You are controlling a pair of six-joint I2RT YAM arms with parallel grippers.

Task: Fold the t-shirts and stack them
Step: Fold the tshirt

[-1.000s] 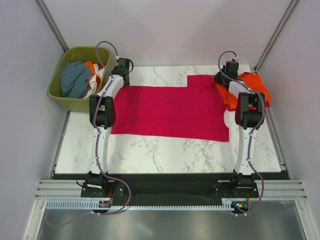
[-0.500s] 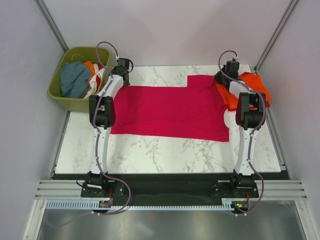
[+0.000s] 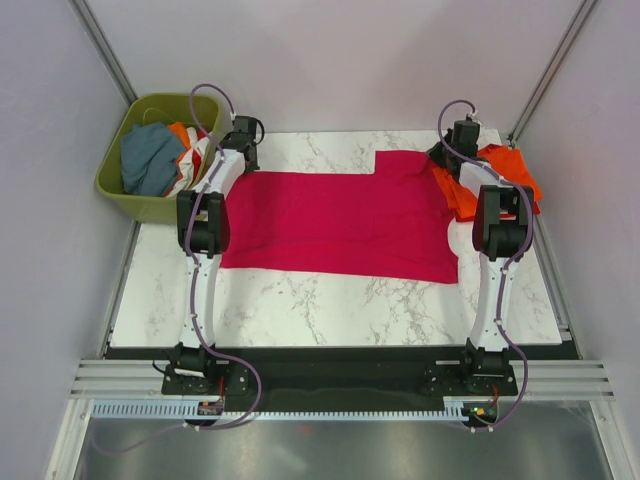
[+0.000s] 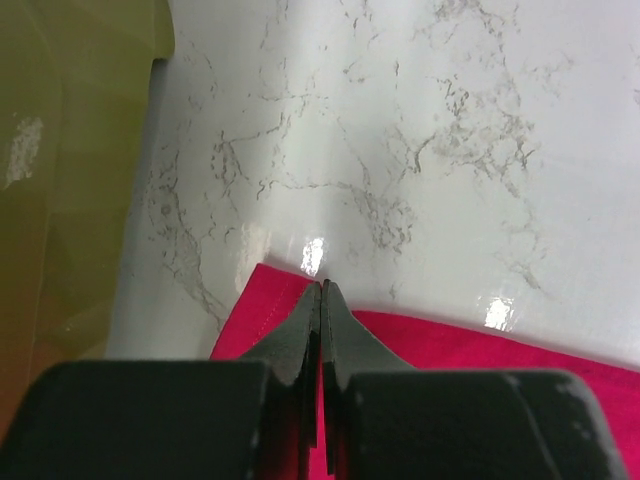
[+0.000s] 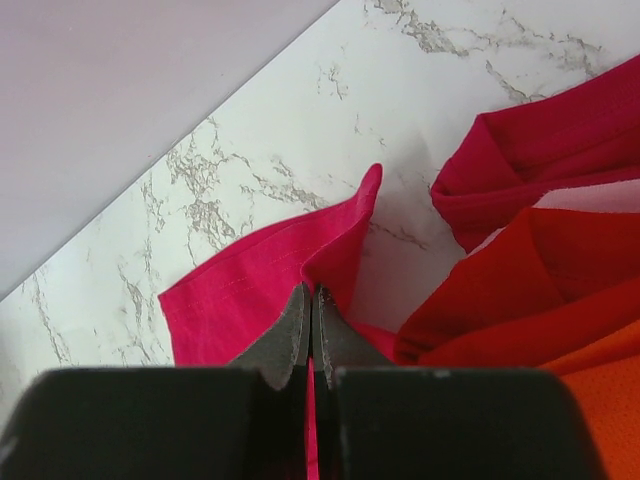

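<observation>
Lying flat across the marble table (image 3: 330, 300), the magenta t-shirt (image 3: 340, 225) is pinched at its far left corner by the left gripper (image 4: 321, 300), whose jaws are pressed fully together on the hem. A raised fold at its far right edge is clamped likewise by the right gripper (image 5: 311, 300), beside the red and orange t-shirts (image 3: 510, 175).

Left pincer (image 4: 321, 292) — tight on pink shirt (image 4: 450, 347)
</observation>
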